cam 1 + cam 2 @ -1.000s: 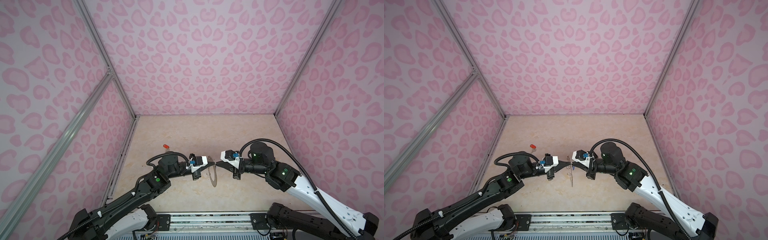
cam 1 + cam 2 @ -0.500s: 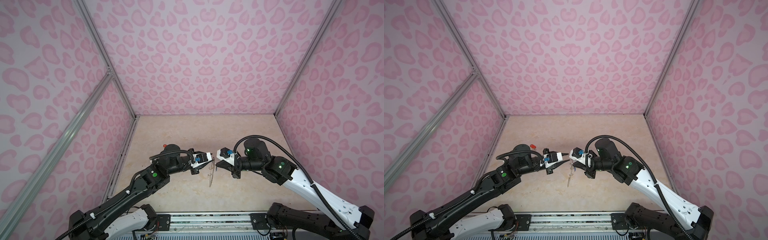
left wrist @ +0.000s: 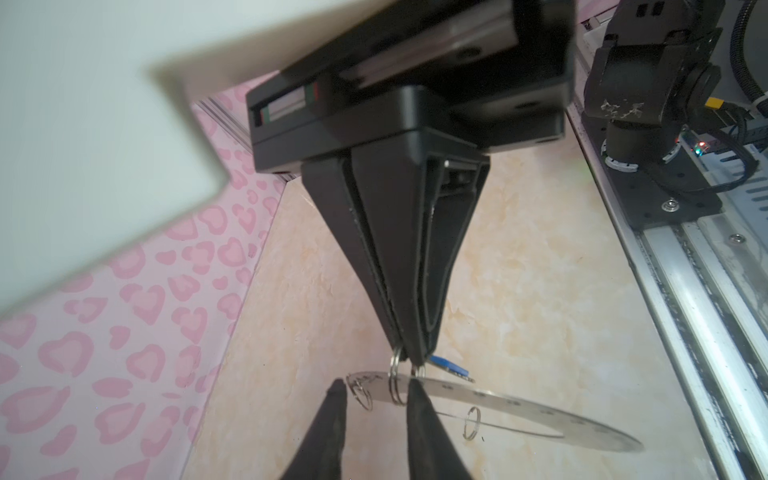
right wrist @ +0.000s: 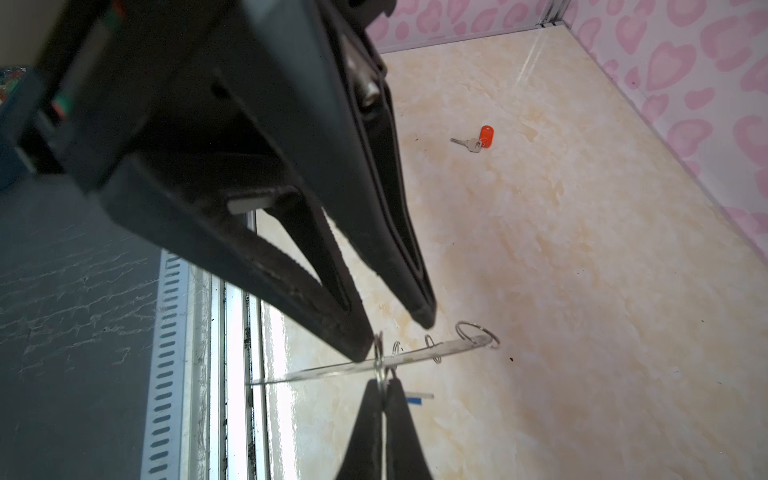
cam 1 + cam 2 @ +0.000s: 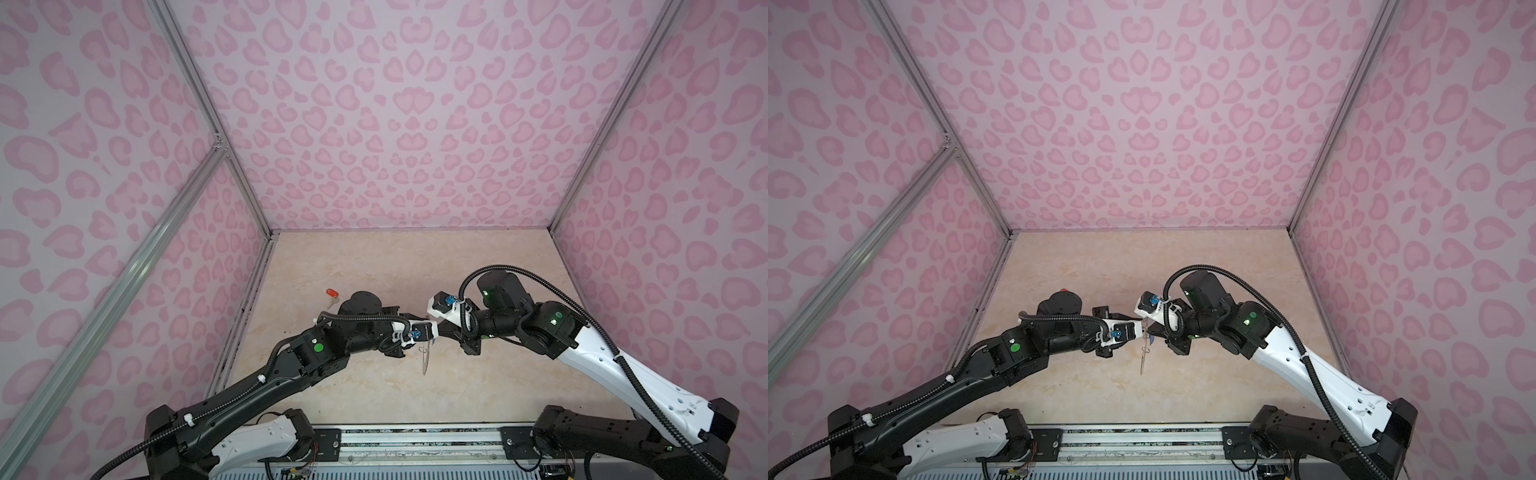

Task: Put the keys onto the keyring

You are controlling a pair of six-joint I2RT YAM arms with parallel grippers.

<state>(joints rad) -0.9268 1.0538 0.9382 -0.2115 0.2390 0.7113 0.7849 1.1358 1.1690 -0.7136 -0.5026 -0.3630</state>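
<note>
1. Far left: the red-tagged key [image 4: 478, 141] lies flat on the table [image 4: 582, 291], well apart from both sets of jaws and just beyond the left arm [image 5: 291, 365]. Its tag is at the far end and its blade points back toward the base rail [image 3: 685, 291].
2. The left gripper [image 3: 376, 399] has its jaws parted a little and holds nothing. Its tips sit at the rim of the keyring [image 3: 540, 420]; contact cannot be told. The arm reaches well above the table, pointing right.
3. Centre: the keyring hangs on edge between the two grippers, its long axis running from the tips toward the base rail. The blue tag [image 3: 449, 365] shows just behind it. Whether that key is threaded on cannot be told.
4. The right gripper [image 4: 384, 384] has its jaws clamped on a wire loop [image 4: 379, 361] at the rim and carries the keyring. The arm is well above the table, pointing left.
5. Judgement: the red-tagged key falls to the left arm, which is nearer; the jaws should close across the blade.
</note>
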